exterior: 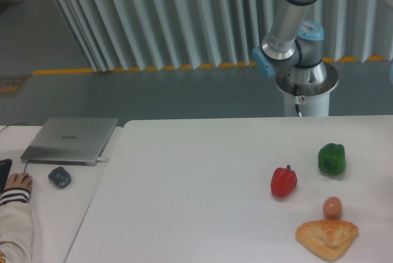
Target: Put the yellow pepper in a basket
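No yellow pepper shows in this view; it is hidden or out of frame. No basket shows either. The arm's base and lower joints stand behind the table at the upper right, and the arm runs out of the frame at the top right. The gripper is not in view. On the white table lie a red pepper and a green pepper at the right.
A small brown egg-like ball and a pastry lie near the front right. On a side table at the left are a closed laptop, a dark mouse and a person's hand.
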